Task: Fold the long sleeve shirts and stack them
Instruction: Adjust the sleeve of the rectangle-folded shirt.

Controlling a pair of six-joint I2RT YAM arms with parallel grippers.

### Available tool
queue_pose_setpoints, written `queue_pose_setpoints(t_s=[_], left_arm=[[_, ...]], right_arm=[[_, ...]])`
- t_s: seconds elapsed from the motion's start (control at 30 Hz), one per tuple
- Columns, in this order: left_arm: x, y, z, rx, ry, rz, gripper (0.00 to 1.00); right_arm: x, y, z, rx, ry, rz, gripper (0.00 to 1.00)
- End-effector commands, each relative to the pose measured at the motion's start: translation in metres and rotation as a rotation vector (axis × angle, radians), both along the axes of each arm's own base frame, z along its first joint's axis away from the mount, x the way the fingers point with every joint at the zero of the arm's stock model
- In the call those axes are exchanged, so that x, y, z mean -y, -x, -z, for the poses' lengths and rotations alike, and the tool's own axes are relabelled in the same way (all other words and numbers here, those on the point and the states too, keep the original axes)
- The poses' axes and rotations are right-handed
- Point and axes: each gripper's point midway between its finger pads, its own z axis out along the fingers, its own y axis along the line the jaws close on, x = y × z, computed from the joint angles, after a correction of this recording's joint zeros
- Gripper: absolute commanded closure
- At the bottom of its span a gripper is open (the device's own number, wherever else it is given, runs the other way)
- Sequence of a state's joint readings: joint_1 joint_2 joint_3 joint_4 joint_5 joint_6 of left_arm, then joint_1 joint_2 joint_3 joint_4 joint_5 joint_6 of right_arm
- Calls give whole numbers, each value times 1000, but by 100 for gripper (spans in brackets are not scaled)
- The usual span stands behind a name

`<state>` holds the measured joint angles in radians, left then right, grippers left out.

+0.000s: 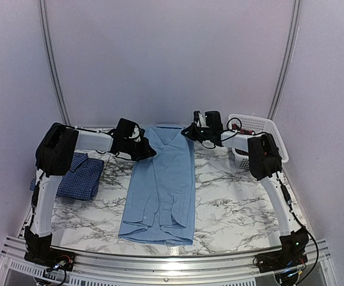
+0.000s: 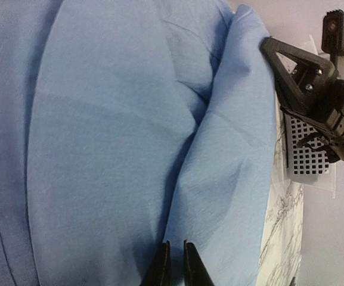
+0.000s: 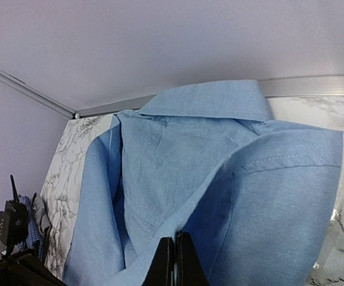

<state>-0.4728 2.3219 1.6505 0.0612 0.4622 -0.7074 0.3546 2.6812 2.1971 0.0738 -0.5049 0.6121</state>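
My right claw point(image 3: 174, 257) sits pinched shut and left claw point(image 2: 173, 263) slightly open; white basket point(image 1: 273, 128), contents unclear; only the right grips the light blue shirt point(image 1: 160, 185) by its collar end.

Your light blue shirt point(image 1: 160, 185) lies lengthwise mid-table, collar far end, with the checked dark blue one point(image 1: 79, 176) folded at left.

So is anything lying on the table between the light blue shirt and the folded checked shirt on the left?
Nothing visible does. Only bare marble table separates the light blue shirt from the checked shirt. The left arm reaches across just beyond the checked shirt's far edge.
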Motion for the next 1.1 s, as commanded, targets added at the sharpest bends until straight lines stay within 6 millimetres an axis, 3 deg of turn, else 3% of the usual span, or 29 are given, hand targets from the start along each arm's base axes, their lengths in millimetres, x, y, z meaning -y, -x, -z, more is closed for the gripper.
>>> queue_pose_setpoints(t_s=[0.0, 0.23, 0.63, 1.07], left_arm=[[-5, 0, -24, 56, -5, -1, 84], [-5, 4, -28, 67, -5, 11, 62], [7, 6, -21, 31, 34, 13, 66], [5, 16, -14, 52, -71, 42, 62]], right_arm=[[7, -8, -53, 87, -34, 30, 100], [7, -7, -55, 88, -32, 27, 100], [8, -5, -59, 91, -30, 25, 100], [8, -4, -60, 93, -31, 23, 100]])
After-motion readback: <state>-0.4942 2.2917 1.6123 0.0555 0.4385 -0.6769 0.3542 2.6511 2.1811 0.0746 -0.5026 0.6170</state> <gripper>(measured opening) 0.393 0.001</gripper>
